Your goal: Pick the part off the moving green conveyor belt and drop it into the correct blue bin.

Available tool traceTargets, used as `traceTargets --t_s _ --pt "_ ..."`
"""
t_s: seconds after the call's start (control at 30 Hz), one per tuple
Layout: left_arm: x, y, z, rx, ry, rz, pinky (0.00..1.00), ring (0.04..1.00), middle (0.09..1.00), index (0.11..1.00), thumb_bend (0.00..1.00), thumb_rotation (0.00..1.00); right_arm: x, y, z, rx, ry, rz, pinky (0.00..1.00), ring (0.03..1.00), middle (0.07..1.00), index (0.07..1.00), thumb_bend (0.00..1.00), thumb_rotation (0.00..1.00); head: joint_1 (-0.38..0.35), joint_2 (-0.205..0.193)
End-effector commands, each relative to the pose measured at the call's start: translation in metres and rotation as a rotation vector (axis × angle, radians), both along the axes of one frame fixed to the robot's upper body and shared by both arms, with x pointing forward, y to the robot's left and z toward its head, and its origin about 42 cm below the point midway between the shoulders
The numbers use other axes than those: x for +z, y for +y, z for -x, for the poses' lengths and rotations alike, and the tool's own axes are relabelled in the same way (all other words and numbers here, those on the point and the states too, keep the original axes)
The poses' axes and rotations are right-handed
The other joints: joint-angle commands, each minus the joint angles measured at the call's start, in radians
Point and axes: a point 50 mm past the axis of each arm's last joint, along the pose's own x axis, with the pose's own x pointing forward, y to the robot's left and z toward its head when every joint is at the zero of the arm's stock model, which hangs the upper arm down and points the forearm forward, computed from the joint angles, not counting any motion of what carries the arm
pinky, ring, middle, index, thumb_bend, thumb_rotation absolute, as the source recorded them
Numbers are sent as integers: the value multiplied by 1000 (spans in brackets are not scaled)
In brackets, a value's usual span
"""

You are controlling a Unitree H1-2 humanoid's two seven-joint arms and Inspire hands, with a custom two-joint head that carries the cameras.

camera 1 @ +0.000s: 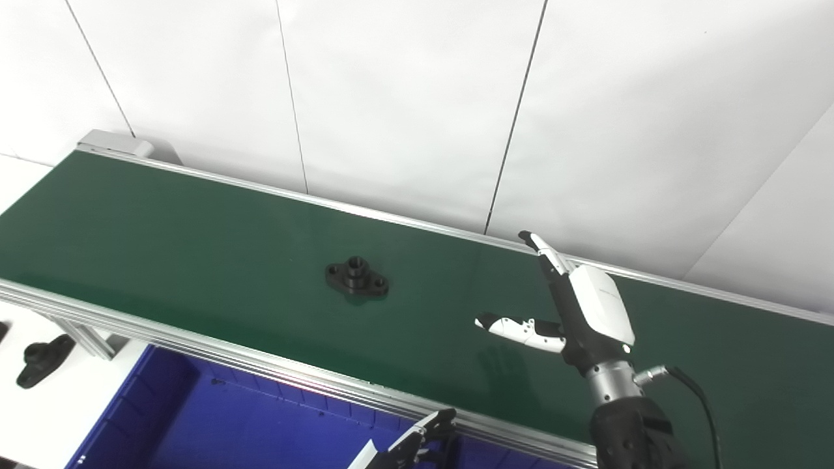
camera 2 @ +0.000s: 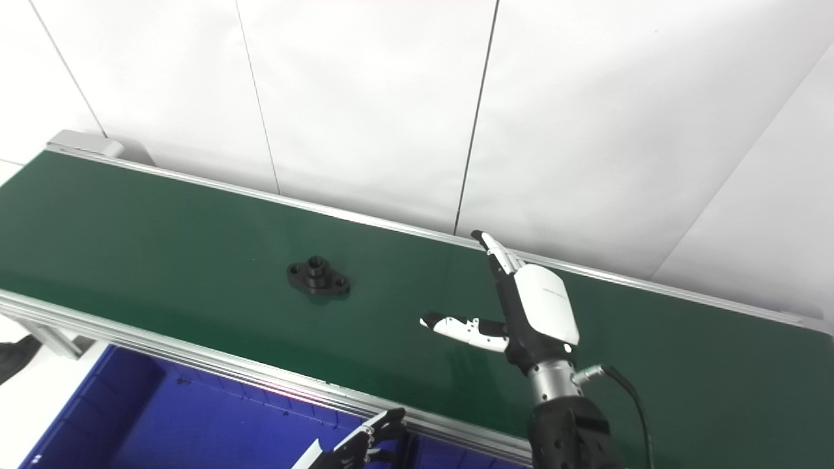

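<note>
1. Left eye view: the green conveyor belt point(camera 1: 195, 241) runs across the picture from upper left to lower right, edged by aluminium rails, with white wall panels point(camera 1: 404, 98) behind it.
2. The black part point(camera 1: 357, 277), a flanged piece with a raised round hub and a hole in each ear, lies flat on the belt about midway across its width, with nothing touching it.
3. The right hand point(camera 1: 573, 309) stands above the belt, well apart from the part and on the belt's lower-right stretch. It is spread: fingers straight and pointing toward the far rail, thumb stuck out toward the part, holding nothing.
4. Below the belt's near rail sits a blue bin point(camera 1: 215, 417). Only the fingers of the left hand point(camera 1: 417, 446) show above the bin at the bottom edge; whether it is spread or closed cannot be told.
5. Left of the bin, on a white surface, lies another black part point(camera 1: 42, 359).
6. Right eye view: the same part point(camera 2: 318, 277) rests mid-belt, clear of the right hand point(camera 2: 521, 306), which is again splayed and empty over the belt point(camera 2: 163, 221).
7. The left hand point(camera 2: 365, 446) peeps in over the blue bin point(camera 2: 163, 417) below the near rail, its state not visible.
</note>
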Motion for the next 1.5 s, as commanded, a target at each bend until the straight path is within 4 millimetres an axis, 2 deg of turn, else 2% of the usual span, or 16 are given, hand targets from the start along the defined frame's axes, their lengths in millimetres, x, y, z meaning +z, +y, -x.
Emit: traceTargets --t_s 0.0,0.23,0.53,0.77,1.07,1.27,1.47 --pt "10 -4 -3 1 -45 24 805 911 911 927 874 738 19 11 -15 3 -56 9 771 893 908 926 913 745 3 0" --pt "11 -6 -2 -3 -52 22 815 919 921 934 854 731 16 30 -34 21 -55 83 686 827 885 915 928 750 8 1" --pt "12 -8 -2 -6 -66 15 825 927 934 941 852 742 14 54 -50 38 -40 178 731 828 886 910 932 707 11 4" --pt "15 -9 -1 -15 -59 -4 787 914 926 945 875 760 13 73 -58 52 -31 217 707 818 878 909 958 698 15 9" --pt "21 -13 2 -12 -76 8 799 917 925 945 854 751 10 91 -68 78 -9 262 606 722 830 902 974 713 30 18" --pt "24 -16 4 -11 -86 11 814 923 928 946 838 739 6 103 -68 95 9 276 621 751 836 907 986 714 47 25" --pt "27 -17 5 -5 -93 11 806 915 922 947 845 742 -8 112 -71 102 52 304 638 756 830 904 971 688 61 33"
